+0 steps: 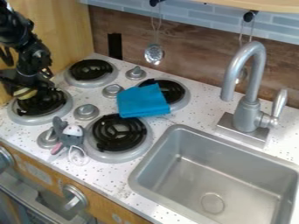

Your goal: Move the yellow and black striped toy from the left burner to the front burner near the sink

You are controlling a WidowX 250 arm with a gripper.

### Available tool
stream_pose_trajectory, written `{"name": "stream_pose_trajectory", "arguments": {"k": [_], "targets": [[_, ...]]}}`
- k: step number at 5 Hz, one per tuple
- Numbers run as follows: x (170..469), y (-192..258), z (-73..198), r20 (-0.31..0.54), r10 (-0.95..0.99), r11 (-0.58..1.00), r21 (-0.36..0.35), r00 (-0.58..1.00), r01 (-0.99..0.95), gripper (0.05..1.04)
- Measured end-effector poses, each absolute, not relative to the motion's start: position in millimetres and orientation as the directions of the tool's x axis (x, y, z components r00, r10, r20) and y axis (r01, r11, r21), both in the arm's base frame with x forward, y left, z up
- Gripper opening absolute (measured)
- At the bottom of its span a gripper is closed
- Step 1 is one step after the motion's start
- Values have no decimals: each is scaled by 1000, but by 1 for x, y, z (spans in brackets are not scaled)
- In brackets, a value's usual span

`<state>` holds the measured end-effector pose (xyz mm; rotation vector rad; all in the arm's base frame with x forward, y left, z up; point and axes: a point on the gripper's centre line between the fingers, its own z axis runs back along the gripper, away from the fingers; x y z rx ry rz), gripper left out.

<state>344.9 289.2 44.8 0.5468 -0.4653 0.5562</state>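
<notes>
The black gripper (26,85) hangs at the upper left, low over the rear-left part of the leftmost burner (39,119). Right at its lower end is a small yellowish, dark-striped object (25,93), partly covered by the gripper; whether it is held or rests on the coil cannot be told. A blue cloth (143,101) lies partly over the back right burner (180,101). A grey plush mouse (70,136) with a pink part and a white cord leans by a knob, against the front burner (119,136).
Another burner (90,72) lies at the back left, with silver knobs (86,112) among the burners. At the right are a metal sink (175,181) and a tall grey faucet (248,111). Utensils, among them a slotted spoon (154,54), hang along the back wall.
</notes>
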Motion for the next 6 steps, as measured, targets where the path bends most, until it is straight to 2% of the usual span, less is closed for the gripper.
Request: {"name": "stream_pose_trajectory", "arguments": {"k": [1, 2, 3, 4, 5, 6], "targets": [[350, 293, 45, 554, 375, 708, 347, 744, -615, 967], [355, 301, 43, 575, 394, 686, 335, 717, -646, 740], [356, 307, 42, 590, 390, 669, 346, 707, -658, 597], [357, 310, 41, 596, 382, 663, 355, 706, -659, 541], [356, 306, 37, 589, 349, 674, 382, 729, -632, 532], [351, 286, 38, 577, 308, 709, 392, 757, -587, 468]]}}
